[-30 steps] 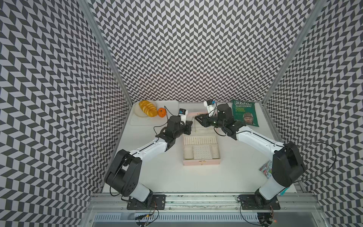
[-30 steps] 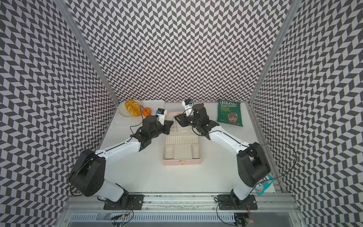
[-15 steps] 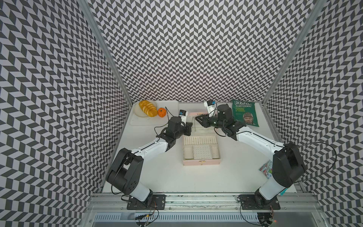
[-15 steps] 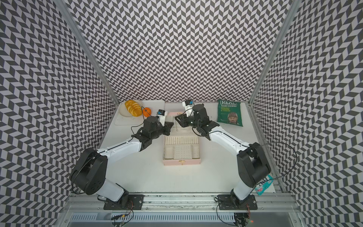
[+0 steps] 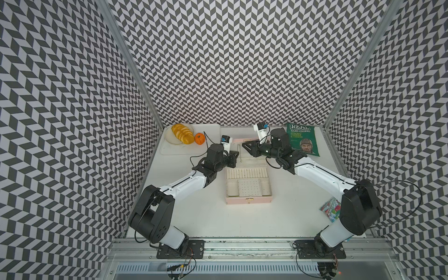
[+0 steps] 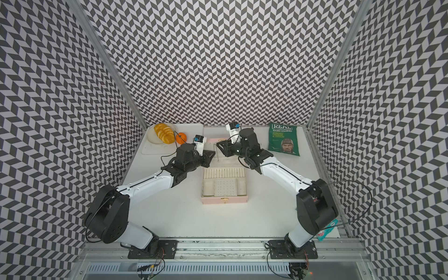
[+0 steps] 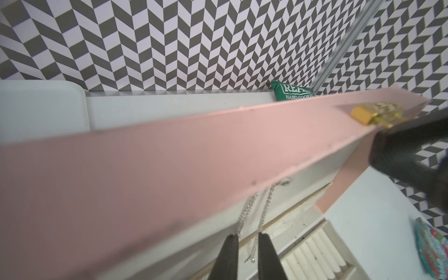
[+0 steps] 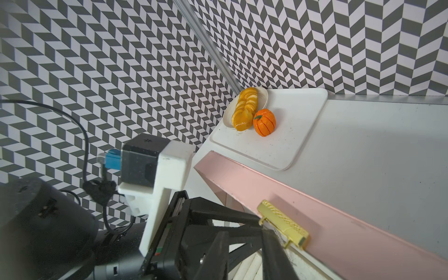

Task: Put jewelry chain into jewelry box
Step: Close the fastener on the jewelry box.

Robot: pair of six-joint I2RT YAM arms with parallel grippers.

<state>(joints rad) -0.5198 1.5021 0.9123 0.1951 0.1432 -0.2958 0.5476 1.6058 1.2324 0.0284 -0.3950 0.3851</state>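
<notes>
Two strands of jewelry chain [image 7: 264,213] hang inside the raised lid [image 7: 169,155] of the jewelry box [image 5: 235,200]

Left gripper [image 7: 248,234] sits at the chain's lower end, its fingers a narrow gap apart and gripping nothing: one strand runs loose through the gap, the other meets a fingertip. Both strands drop from a small hook [image 7: 286,180] on the lid's white inner face, above the ring rolls [image 7: 315,254]. Right gripper [image 5: 244,146] meets the lid's rim beside the gold clasp [image 7: 363,116]; whether it clamps the rim I cannot tell
</notes>
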